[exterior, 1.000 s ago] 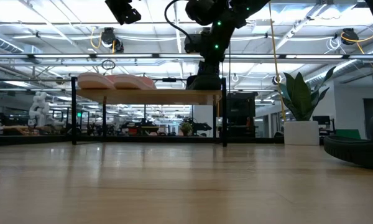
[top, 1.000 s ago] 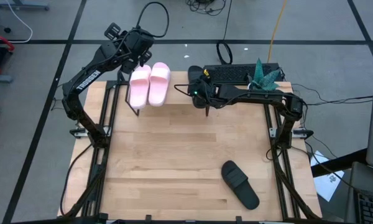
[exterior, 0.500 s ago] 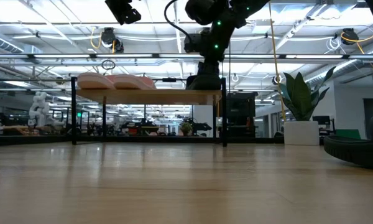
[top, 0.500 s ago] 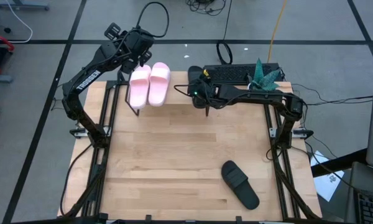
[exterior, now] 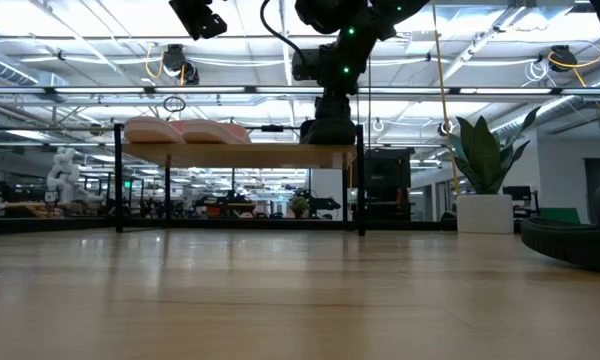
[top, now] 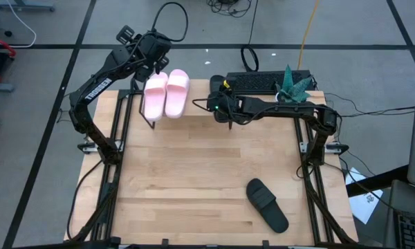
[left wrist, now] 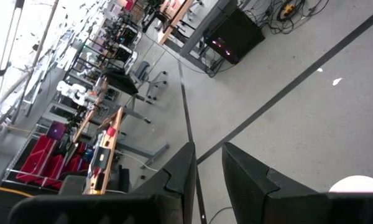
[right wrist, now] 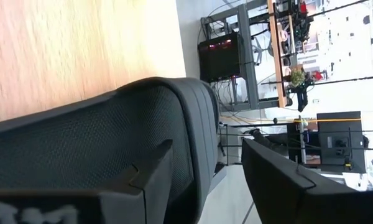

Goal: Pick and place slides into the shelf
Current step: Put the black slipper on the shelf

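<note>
The shelf (exterior: 240, 155) stands at the table's far edge on thin black legs. Two pale pink slides (top: 166, 93) lie side by side on its left half, soles down. One black slide (right wrist: 99, 137) lies on the shelf's right end (top: 216, 81), partly hidden under my right gripper (right wrist: 202, 180). That gripper is open, with the edge of the slide's strap in the gap. Another black slide (top: 266, 205) lies on the table near the right front. My left gripper (left wrist: 208, 174) hangs above the shelf's far left corner, open by a narrow gap and holding nothing. My right gripper comes at the black slide's strap (right wrist: 196, 124) slanting down from the table's right side, and the slide rests on the shelf. One finger (right wrist: 152, 177) stands in front of the strap, so I cannot tell whether it touches.
A keyboard (top: 270, 81) and a green potted plant (top: 292, 83) sit behind the table's far right corner. The wide wooden tabletop (top: 194, 173) lies between the shelf and the loose black slide. A potted plant (exterior: 485, 170) shows in the room beyond.
</note>
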{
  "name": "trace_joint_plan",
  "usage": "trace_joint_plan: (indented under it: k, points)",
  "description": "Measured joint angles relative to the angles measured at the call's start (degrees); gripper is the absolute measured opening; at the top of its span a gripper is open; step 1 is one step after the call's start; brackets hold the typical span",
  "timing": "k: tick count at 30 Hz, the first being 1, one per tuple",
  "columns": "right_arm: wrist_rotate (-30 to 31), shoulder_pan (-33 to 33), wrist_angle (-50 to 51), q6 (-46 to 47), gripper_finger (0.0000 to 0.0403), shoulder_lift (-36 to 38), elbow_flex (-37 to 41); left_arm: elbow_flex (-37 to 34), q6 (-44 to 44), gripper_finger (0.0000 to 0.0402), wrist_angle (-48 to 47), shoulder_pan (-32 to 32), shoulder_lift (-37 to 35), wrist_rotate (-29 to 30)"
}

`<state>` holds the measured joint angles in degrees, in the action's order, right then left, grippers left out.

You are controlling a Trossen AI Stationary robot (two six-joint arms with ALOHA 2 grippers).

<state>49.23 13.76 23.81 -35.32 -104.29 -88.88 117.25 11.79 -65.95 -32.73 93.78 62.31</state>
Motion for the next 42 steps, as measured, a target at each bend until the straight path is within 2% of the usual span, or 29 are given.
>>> trace_joint_plan:
  k: [6,27,33,42]
  points:
    - [-0.02,0.10,0.01,0.11,0.0201,0.00,0.00,0.00,-0.02,0.0086,-0.02,0.02,0.00,-3.40]
    - [0.27,-0.11,-0.04,-3.27,0.0278,0.02,0.00,0.00,-0.02,0.0086,-0.02,0.02,0.00,-3.37]
    - [0.58,-0.11,-0.84,-4.70,0.0283,0.04,0.00,0.00,-0.02,0.0086,-0.02,0.02,0.00,-3.35]
    - [4.90,-0.33,-3.78,-8.67,0.0283,0.09,0.00,0.00,-0.28,0.0086,-0.02,0.02,0.00,-3.35]
